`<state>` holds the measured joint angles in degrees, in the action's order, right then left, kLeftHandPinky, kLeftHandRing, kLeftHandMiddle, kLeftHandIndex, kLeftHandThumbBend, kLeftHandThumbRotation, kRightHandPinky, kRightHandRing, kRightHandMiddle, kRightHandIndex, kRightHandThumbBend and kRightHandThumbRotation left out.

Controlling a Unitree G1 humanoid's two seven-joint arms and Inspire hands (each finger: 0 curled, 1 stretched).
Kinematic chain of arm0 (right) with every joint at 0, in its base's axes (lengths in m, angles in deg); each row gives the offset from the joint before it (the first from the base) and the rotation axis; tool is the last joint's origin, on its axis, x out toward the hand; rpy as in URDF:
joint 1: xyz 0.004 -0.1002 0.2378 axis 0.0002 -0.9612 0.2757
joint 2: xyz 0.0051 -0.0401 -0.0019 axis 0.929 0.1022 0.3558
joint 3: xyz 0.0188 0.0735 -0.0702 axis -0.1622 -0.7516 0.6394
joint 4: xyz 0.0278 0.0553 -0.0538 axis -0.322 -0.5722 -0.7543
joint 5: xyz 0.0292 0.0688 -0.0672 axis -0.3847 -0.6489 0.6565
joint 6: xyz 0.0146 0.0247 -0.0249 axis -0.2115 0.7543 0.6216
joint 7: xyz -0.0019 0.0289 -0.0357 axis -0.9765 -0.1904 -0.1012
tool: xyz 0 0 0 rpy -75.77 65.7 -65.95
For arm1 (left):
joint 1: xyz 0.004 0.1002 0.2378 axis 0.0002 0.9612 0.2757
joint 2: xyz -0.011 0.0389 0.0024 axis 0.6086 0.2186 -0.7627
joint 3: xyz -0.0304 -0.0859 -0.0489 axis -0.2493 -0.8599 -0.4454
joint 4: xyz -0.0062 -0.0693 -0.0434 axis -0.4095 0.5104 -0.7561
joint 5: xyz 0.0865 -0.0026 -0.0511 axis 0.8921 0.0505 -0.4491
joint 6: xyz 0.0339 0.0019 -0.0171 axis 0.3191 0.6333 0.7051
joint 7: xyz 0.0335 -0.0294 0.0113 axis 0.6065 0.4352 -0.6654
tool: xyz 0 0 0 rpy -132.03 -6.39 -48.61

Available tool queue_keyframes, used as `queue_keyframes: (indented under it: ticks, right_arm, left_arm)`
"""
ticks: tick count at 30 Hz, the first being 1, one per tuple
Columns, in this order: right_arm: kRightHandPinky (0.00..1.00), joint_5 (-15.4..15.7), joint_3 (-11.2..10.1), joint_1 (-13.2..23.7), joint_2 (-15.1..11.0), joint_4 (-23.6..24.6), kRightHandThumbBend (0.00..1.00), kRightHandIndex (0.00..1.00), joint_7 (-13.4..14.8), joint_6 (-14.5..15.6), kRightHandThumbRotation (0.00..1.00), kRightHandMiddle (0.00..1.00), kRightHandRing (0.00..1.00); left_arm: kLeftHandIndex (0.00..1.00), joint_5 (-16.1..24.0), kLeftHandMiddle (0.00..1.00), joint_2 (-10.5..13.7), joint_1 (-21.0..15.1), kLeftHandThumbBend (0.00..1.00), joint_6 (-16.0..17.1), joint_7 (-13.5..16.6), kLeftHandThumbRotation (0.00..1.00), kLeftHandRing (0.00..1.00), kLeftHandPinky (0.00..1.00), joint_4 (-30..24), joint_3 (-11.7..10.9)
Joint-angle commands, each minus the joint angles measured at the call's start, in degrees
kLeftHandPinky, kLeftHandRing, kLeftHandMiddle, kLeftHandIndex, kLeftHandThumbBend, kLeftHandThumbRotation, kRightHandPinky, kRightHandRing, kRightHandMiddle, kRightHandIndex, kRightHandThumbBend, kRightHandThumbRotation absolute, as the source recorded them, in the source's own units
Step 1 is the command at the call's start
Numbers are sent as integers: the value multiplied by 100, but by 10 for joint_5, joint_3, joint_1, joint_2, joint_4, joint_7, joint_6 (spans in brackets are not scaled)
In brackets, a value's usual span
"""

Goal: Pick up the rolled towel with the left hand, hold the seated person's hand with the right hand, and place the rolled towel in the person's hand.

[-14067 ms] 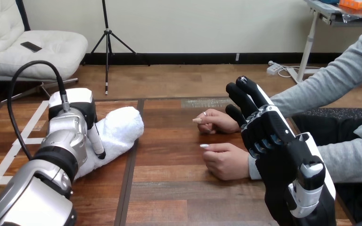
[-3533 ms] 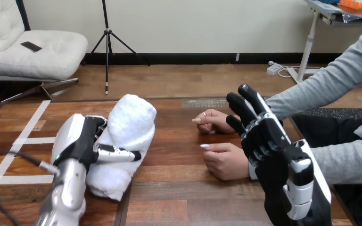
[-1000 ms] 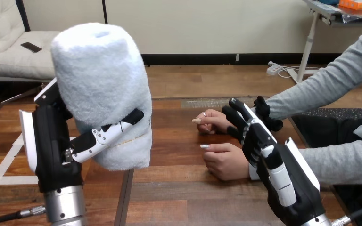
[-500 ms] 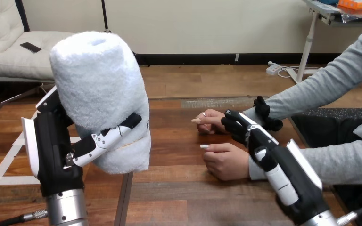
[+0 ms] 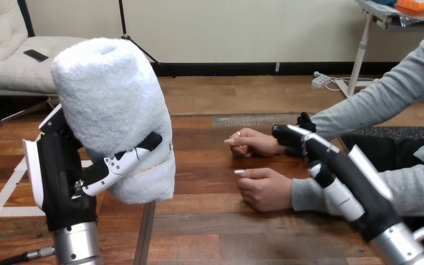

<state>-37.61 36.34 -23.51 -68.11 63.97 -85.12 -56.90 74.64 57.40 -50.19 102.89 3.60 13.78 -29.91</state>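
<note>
Head view: left hand (image 5: pixel 61 165) clamped round the fluffy white rolled towel (image 5: pixel 110 105), an upright cylinder lifted at 9 o'clock. Right hand (image 5: pixel 323 157) hides the wrist behind the person's farther hand (image 5: pixel 256 142) at 3 o'clock, but it's open, not gripping.

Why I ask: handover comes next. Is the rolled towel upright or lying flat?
Upright, slightly tilted: the rolled towel stands on end in the left hand, rolled end up.

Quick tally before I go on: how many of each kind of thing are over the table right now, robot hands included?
Rolled towel: 1
Robot hands: 2, the left hand and the right hand
Person's hands: 2, the farther one and the nearer one
Total: 5
</note>
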Motion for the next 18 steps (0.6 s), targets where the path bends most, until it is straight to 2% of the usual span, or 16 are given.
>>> queue_keyframes:
  ticks: [1,12,18]
  right_arm:
    - [83,9,-14,73,-23,-38,95,83,-2,-22,100,86,87]
    - [81,46,-13,141,-58,-135,92,83,3,-58,95,84,85]
    - [80,51,-9,177,-70,-188,93,83,-7,-73,86,85,85]
  left_arm:
    - [43,-6,40,-2,-44,59,20,-6,0,34,29,-3,-8]
    - [43,-8,40,-4,-40,59,22,-16,0,34,29,-2,-12]
    - [44,-8,40,-6,-37,59,21,-19,0,34,29,-2,-15]
